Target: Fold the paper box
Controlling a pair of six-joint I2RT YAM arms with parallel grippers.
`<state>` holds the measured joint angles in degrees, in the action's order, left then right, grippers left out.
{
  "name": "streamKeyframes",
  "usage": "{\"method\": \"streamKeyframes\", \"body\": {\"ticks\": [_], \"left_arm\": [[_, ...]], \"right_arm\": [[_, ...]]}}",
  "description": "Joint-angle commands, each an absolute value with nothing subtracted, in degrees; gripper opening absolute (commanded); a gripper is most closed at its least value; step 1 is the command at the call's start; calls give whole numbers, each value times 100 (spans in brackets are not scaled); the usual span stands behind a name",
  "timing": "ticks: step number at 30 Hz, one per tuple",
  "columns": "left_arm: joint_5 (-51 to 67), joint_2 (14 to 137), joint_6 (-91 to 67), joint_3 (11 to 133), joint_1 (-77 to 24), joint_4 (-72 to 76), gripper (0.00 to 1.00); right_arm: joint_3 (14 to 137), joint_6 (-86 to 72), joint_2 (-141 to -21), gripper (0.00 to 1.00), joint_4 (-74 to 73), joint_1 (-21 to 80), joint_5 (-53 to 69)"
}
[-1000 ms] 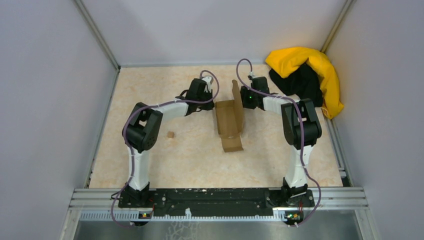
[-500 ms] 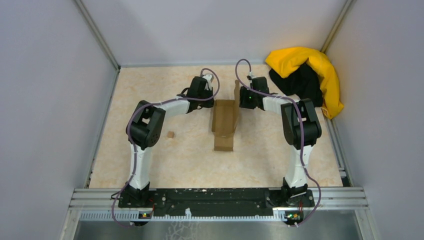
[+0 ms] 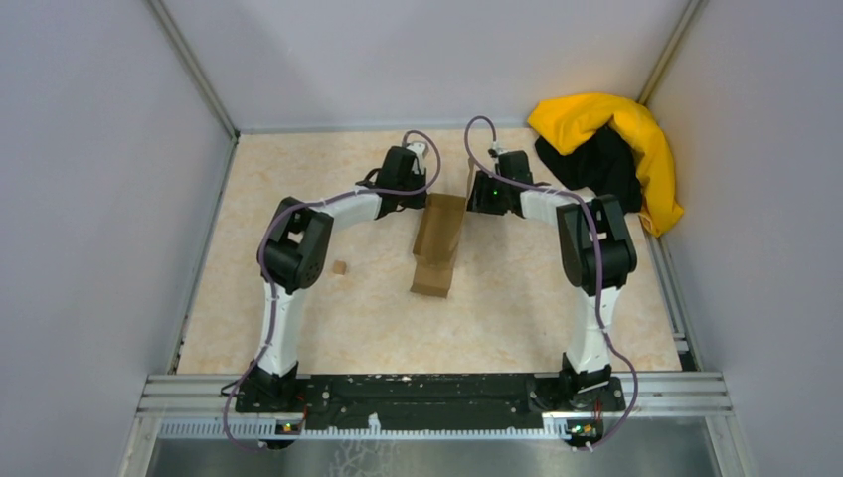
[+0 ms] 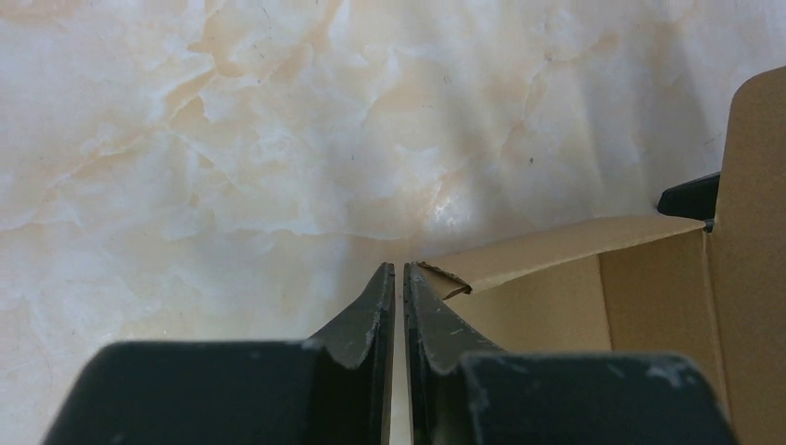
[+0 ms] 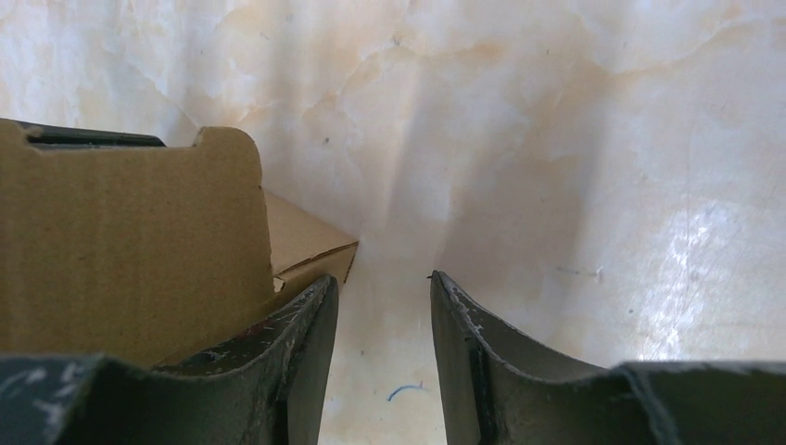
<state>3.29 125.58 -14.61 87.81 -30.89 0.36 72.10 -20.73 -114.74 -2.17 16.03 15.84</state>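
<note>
**Paper box [image 3: 437,238] swung askew between the two arms, not yet folded up**

The box lies on the table [image 3: 298,199] toward its far side, between the wrists. Over the last second its near end, with the loose flap, has slid toward the left arm, so the body now sits slanted; one tall flap stands upright at its far right corner. The left gripper [image 4: 399,269] is all but closed, with nothing seen between its fingers and its tip just beside a low side wall's end. The right gripper [image 5: 380,278] is partly open over bare table, one finger against the outside of the upright flap. This looks like repositioning; the flaps likely still need folding.
</note>
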Motion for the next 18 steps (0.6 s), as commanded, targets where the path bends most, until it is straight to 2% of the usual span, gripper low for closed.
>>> {"method": "streamKeyframes", "body": {"ticks": [1,18], "left_arm": [[613,12782,-1414,9222,-3407,26,13],[723,12986,-1072,9522,-3526,-273,14]], "right_arm": [[7547,-2078,-11661,43,9,1893,1829],[7687,-1933,-11814,43,-155,1986,1828]]}}
